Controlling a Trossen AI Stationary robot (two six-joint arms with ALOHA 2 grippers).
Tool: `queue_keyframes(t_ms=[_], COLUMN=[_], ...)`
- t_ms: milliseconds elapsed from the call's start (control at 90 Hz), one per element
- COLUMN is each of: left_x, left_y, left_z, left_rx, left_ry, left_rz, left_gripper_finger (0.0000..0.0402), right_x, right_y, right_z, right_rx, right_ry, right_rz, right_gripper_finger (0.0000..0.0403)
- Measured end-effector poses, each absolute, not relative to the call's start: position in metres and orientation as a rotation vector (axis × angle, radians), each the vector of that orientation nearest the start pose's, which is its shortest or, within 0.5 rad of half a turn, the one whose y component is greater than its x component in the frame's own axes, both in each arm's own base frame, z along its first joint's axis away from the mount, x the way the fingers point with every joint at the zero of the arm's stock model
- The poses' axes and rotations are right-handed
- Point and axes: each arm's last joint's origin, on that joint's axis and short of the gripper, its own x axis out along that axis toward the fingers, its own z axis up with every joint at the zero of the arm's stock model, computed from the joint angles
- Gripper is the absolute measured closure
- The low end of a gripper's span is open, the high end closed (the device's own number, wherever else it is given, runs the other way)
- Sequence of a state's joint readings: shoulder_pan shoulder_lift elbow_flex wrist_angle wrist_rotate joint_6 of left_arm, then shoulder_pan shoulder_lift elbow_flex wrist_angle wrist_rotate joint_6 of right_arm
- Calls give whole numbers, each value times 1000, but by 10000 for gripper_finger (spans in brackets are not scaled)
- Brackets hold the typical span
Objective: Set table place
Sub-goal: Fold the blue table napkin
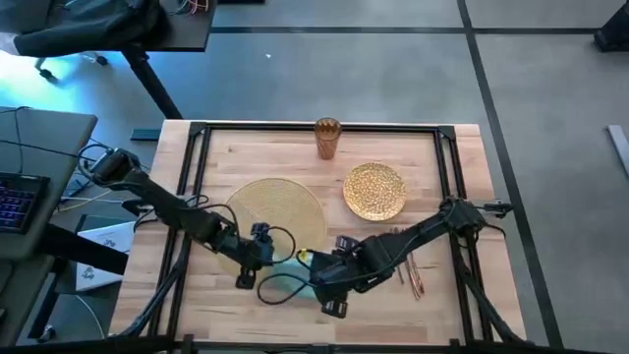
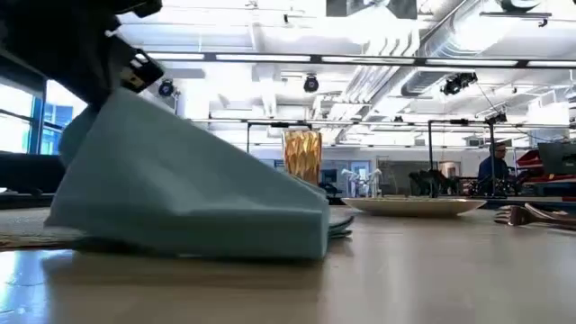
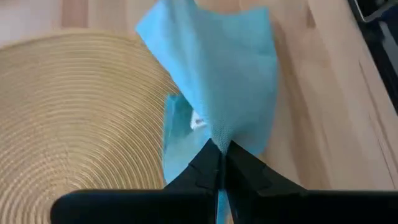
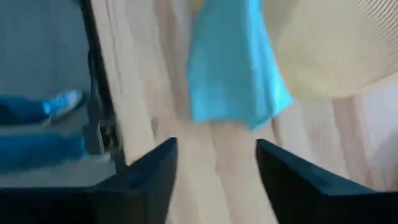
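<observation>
A teal napkin lies near the table's front edge, one end raised. Its lower end rests on the wood beside the round pale-gold placemat. My left gripper is shut on the napkin's raised end. My right gripper stands open just to the napkin's right, nothing between its fingers. The gold plate and amber cup stand farther back. The cutlery lies at the right. My left gripper pinches the napkin's raised end between its two shut fingertips, coming from the table's left. From there the cloth slopes down to the table, where its far end lies flat. How many layers are in the pinch I cannot tell.
Black rails frame the light-wood table. A grey desk with a keyboard stands off the left side. Bare wood lies between the placemat and the front edge.
</observation>
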State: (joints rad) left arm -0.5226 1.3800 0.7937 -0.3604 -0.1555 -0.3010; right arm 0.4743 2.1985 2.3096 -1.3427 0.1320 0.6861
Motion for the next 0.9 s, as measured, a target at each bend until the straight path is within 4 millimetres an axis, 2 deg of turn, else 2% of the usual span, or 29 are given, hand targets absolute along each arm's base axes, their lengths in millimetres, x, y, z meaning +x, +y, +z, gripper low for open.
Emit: queue_keyframes(t_ms=[100, 222, 356, 533, 900], left_x=[228, 224, 220, 219, 219], left_y=[-132, -136, -138, -140, -140], left_z=[199, 198, 196, 196, 196], left_rx=[49, 62, 70, 61, 64], left_ry=[937, 961, 984, 984, 981], left_rz=[-217, -238, -245, -237, -225], left_gripper_finger=[401, 401, 401, 401, 402], right_x=[415, 439, 452, 462, 478], right_y=[192, 178, 169, 164, 145], right_z=[286, 248, 217, 197, 167], right_rx=[185, 75, -44, -133, -66], right_ry=[1273, 1339, 1403, 1399, 1443], right_rz=[-90, -6, 53, 39, 80], right_gripper_finger=[162, 171, 188, 207, 222])
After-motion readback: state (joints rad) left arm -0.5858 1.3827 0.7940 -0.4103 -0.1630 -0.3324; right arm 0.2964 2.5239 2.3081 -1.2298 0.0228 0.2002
